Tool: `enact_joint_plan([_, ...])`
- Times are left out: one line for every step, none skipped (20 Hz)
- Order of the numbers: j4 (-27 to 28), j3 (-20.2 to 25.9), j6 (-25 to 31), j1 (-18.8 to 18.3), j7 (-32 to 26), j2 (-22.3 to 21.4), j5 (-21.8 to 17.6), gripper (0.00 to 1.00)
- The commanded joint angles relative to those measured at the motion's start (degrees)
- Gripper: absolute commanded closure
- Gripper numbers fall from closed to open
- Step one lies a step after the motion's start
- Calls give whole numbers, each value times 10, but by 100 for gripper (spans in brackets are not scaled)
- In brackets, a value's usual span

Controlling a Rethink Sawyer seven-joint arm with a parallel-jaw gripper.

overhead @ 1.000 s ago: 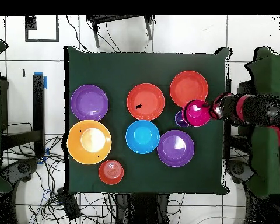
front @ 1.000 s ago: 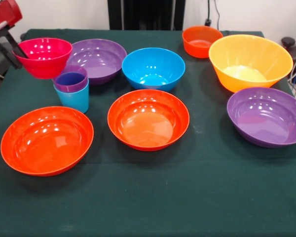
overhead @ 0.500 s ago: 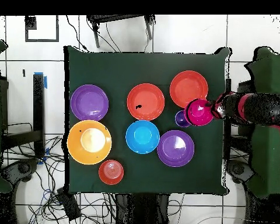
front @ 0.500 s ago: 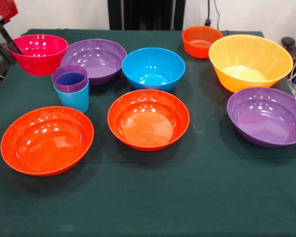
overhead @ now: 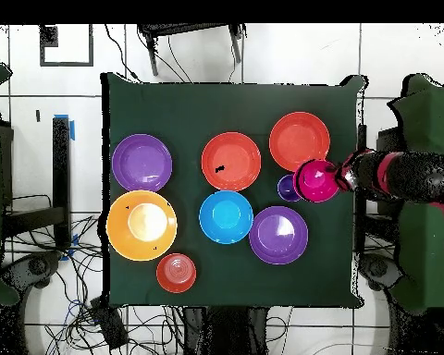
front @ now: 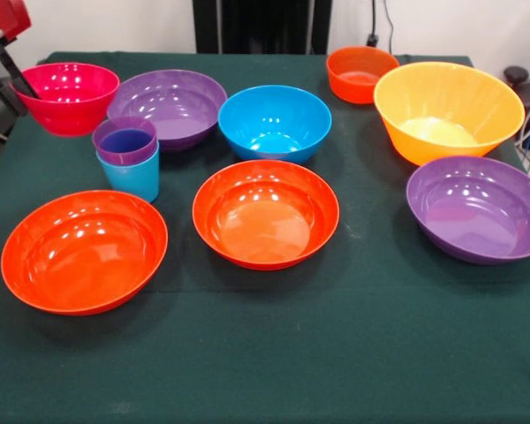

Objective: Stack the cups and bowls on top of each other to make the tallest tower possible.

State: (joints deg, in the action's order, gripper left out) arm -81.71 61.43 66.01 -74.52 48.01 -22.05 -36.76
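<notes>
The gripper (front: 16, 81) sits at the table's (front: 274, 353) edge with one dark finger hooked inside the rim of the small pink bowl (front: 68, 97) and clamped on that rim, so the step in hand looks like carrying this bowl to the tower (front: 128, 159). That tower is only two pieces so far: the purple cup (front: 124, 141) nested in the light blue cup (front: 132, 177), standing just in front of the pink bowl and beside a wide purple bowl (front: 170, 106). Next move, as I judge it: centre the pink bowl over the purple cup (a narrow perch, so a tilt could topple it). That neighbouring purple bowl crowds the approach. Waiting around are two orange-red bowls (front: 84, 250), the blue bowl (front: 274, 121), the small orange bowl (front: 360, 73), the yellow-orange bowl (front: 448, 110) and a second purple bowl (front: 477, 208).
</notes>
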Motion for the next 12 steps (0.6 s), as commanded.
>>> enact_joint_plan([-50, -59, -29, 12, -67, 7, -36, 100])
enact_joint_plan([-54, -59, -32, 10, -68, 8, -35, 100])
enact_joint_plan([-57, -59, -35, 8, -68, 9, -35, 100])
enact_joint_plan([-60, -60, -39, 6, -68, 10, -36, 100])
enact_joint_plan([-63, -60, -41, 4, -68, 10, -36, 100])
enact_joint_plan([-66, -60, -43, 2, -68, 10, -36, 100])
enact_joint_plan([-68, -59, -45, 1, -69, 11, -36, 100])
enact_joint_plan([-71, -59, -49, 0, -68, 11, -37, 100])
enact_joint_plan([-74, -59, -53, -1, -67, 11, -37, 100])
enact_joint_plan([-75, -60, -54, -1, -64, 11, -37, 100])
enact_joint_plan([-78, -61, -56, -2, -62, 11, -37, 100])
enact_joint_plan([-79, -61, -57, -2, -59, 12, -36, 100])
